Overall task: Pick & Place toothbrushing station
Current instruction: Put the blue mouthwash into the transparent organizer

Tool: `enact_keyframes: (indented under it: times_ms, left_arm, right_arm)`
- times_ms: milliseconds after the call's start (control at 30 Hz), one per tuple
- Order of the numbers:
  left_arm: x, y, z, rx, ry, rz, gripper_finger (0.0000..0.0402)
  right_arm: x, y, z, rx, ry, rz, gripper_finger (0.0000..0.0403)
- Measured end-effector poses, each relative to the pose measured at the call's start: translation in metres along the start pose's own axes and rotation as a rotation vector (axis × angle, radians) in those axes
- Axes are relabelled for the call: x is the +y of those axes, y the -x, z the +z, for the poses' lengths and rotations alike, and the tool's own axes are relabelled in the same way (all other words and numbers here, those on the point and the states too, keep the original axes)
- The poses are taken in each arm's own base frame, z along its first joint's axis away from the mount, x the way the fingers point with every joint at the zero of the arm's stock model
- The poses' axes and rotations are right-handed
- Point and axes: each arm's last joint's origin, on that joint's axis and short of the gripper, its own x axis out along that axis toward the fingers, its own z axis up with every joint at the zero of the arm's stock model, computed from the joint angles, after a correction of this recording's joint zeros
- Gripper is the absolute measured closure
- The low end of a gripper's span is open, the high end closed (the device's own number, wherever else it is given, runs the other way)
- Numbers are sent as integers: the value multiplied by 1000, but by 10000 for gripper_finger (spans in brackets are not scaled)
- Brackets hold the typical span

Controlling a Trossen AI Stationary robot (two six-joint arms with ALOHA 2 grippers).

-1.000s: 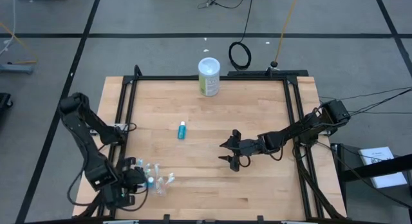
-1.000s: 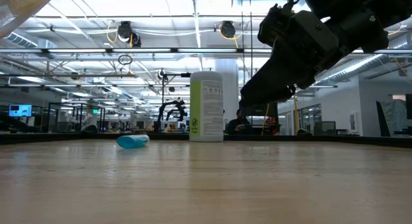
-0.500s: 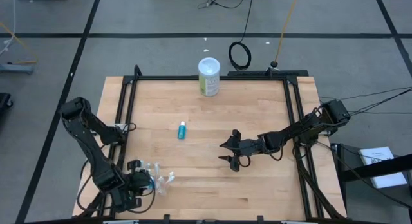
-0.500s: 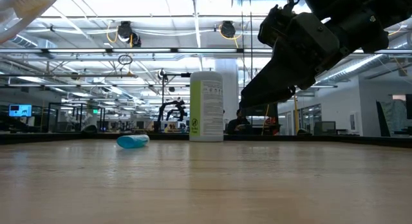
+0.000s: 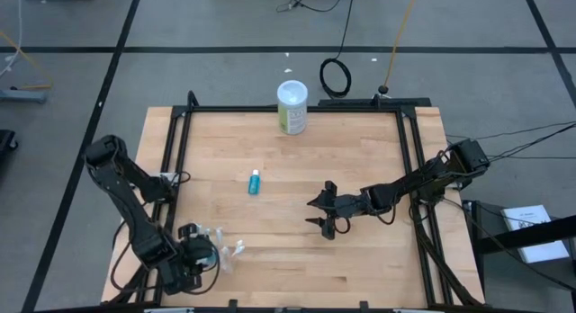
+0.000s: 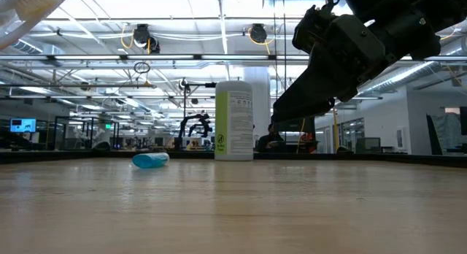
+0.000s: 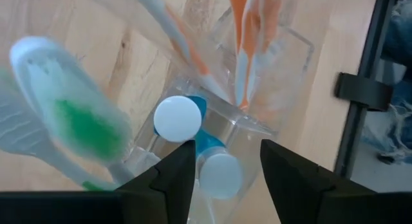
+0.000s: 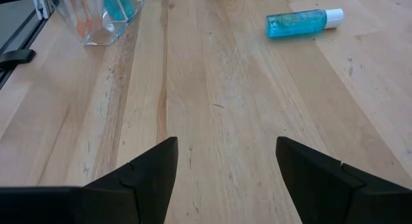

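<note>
Left gripper (image 5: pixel 193 259): sat at the near-left corner of the table (image 5: pixel 297 259), right against the clear plastic cup (image 5: pixel 219 252). In its wrist view the fingers (image 7: pixel 168 179) stood apart, with the cup between and just ahead of them; nothing was clamped.

Cup contents: toothbrushes (image 7: pixel 248 40) with orange and green heads leaned in the cup, and two teal tubes with white caps (image 7: pixel 177 119) lay inside it.

Loose tube (image 5: pixel 255 182): lay on its side mid-table, left of centre, well apart from the cup; the right wrist view showed it clearly (image 8: pixel 302 22).

Right gripper (image 5: pixel 326 219): hovered above the table right of centre, jaws wide apart, holding nothing.

Canister (image 5: pixel 292 107): stood upright at the far edge, not part of the set.

Step in hand, as judged: letting go of the second teal tube in the cup.

Doing it well: the fingers should open above the cup to free the tube and rise clear without catching the cup or brushes, since thin plastic may flex or slip. The cup should stay upright as the fingers rise, or the tall brushes could tip it.
</note>
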Motion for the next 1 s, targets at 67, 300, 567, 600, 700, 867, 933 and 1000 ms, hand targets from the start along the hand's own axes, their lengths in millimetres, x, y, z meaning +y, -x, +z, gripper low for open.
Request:
enact_keyframes:
  times_ms: [67,300,567,600,700,867,933,1000]
  left_arm:
    - [1,3,2,21,9,-19,219]
    - [7,21,14,-22,27,-121,218]
    - [6,58,35,-338,-70,-323,218]
    - [6,64,39,-408,-83,-339,218]
    - [5,81,55,-672,-106,-329,218]
    - [9,97,83,-987,-47,-190,218]
    - [19,96,97,-1010,-39,-138,218]
    - [33,90,114,-982,-3,-113,218]
  right_arm:
    - [0,0,0,0,0,0,149]
    - [0,0,0,0,-3,0,149]
    - [0,0,0,0,-3,0,149]
    - [0,0,0,0,-3,0,149]
    - [0,0,0,1,-3,0,149]
    - [0,0,0,0,-13,0,149]
    - [0,0,0,0,-19,0,149]
    - [0,0,0,0,-19,0,149]
